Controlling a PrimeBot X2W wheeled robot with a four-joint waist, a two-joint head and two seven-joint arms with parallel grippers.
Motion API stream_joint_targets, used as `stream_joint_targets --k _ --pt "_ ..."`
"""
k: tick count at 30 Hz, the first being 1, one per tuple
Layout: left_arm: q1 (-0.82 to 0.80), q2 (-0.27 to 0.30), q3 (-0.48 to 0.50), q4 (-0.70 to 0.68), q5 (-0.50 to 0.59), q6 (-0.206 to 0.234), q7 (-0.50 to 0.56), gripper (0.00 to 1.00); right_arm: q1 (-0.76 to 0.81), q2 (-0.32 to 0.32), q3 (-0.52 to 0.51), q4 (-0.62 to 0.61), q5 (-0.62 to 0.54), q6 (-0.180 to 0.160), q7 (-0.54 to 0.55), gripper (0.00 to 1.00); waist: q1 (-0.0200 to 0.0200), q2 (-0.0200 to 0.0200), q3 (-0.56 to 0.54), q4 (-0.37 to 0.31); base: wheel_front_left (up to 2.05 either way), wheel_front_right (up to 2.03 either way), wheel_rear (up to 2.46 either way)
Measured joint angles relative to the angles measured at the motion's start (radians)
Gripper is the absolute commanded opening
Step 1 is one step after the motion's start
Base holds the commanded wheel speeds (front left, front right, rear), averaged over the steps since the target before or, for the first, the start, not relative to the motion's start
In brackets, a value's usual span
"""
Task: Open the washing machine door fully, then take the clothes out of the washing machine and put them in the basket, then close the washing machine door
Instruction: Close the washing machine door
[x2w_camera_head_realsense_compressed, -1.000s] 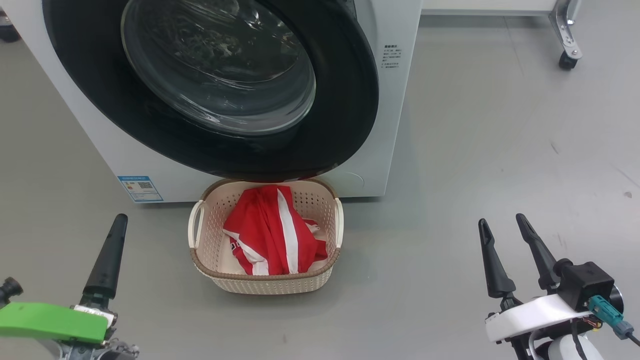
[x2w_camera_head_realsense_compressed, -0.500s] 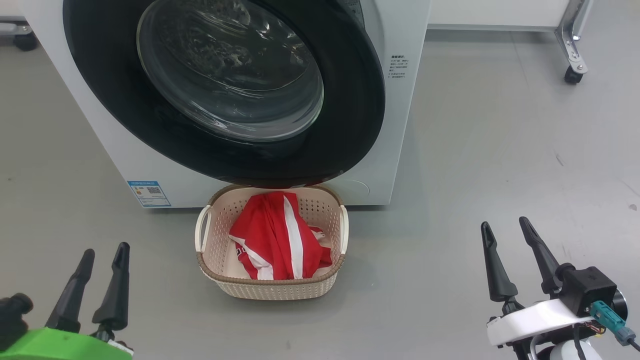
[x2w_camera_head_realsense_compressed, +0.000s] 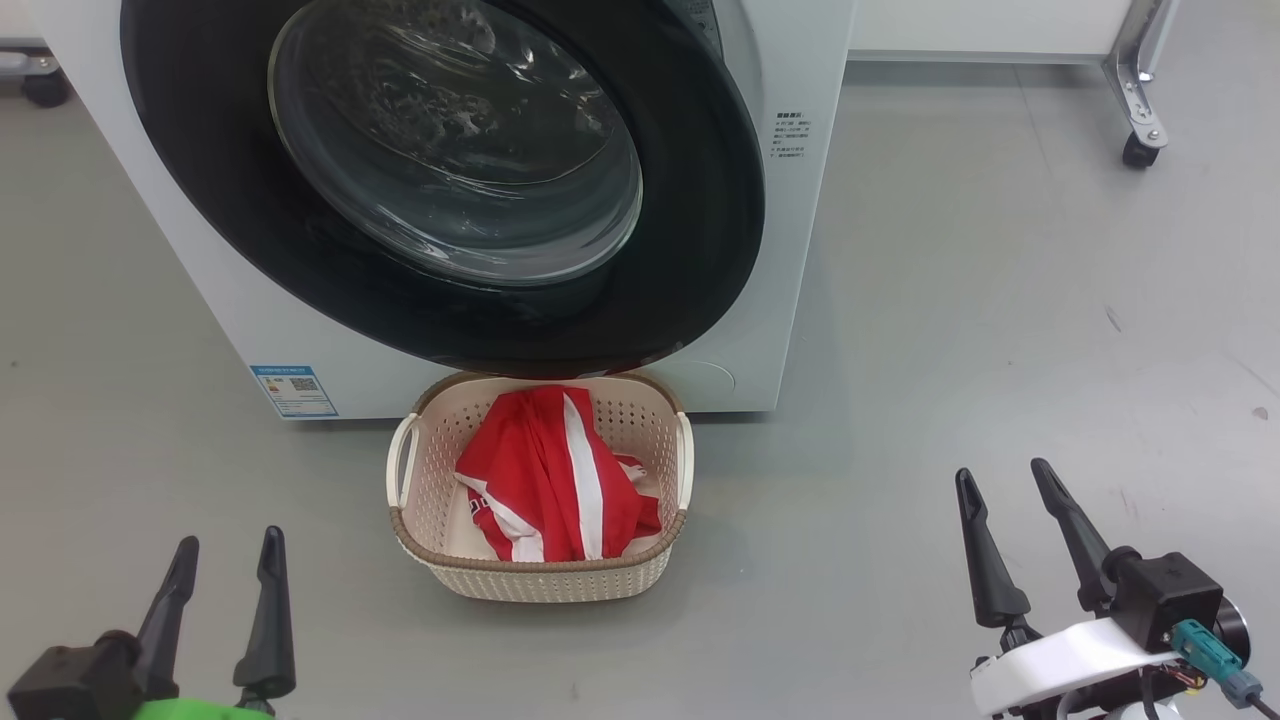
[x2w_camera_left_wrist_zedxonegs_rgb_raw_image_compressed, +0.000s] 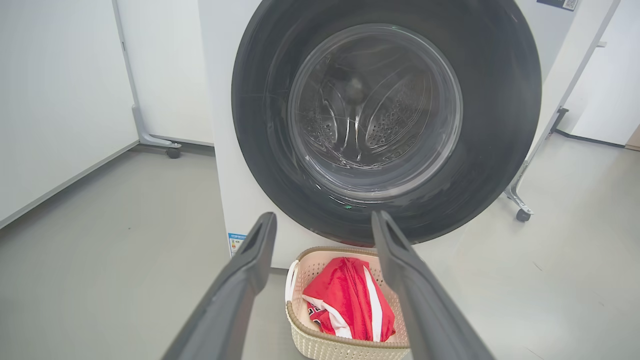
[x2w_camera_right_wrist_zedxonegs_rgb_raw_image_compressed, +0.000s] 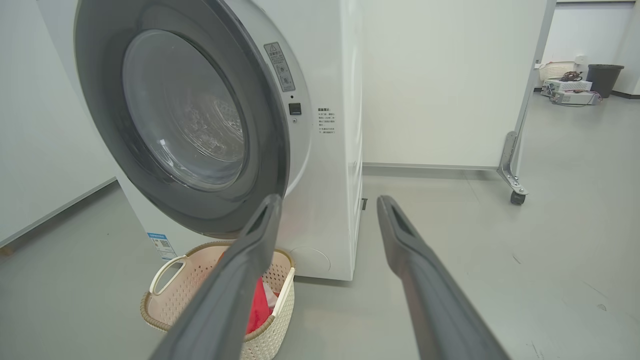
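Below the door (x2w_camera_head_realsense_compressed: 700, 200), on the floor (x2w_camera_head_realsense_compressed: 950, 350) by the washer (x2w_camera_head_realsense_compressed: 800, 250), the basket (x2w_camera_head_realsense_compressed: 540, 572) holds the clothes (x2w_camera_head_realsense_compressed: 540, 470). The door is ajar. Left gripper (x2w_camera_head_realsense_compressed: 229, 540) and right gripper (x2w_camera_head_realsense_compressed: 1001, 473) flank the basket, well apart from it, with fingers spread and empty.

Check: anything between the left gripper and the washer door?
Nothing visible. The left gripper hangs open above bare floor, with the door straight ahead in the left wrist view. The basket with the clothes sits on the floor under the door's lower edge, below that line.
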Motion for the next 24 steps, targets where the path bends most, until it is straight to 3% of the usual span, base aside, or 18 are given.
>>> stream_joint_targets --k 8,24 --pt "0.002 -0.013 -0.036 0.016 0.083 0.043 -0.031 1.0 0.017 0.001 0.002 -0.001 0.0 -0.009 0.005 1.0 0.0 0.0 0.002 -0.003 0.0 0.0 0.0" --pt "0.004 -0.04 -0.064 0.04 0.12 0.065 -0.06 1.0 0.027 0.0 0.002 -0.017 -0.001 -0.025 0.009 1.0 0.0 0.0 0.008 -0.006 0.0 0.0 0.0"
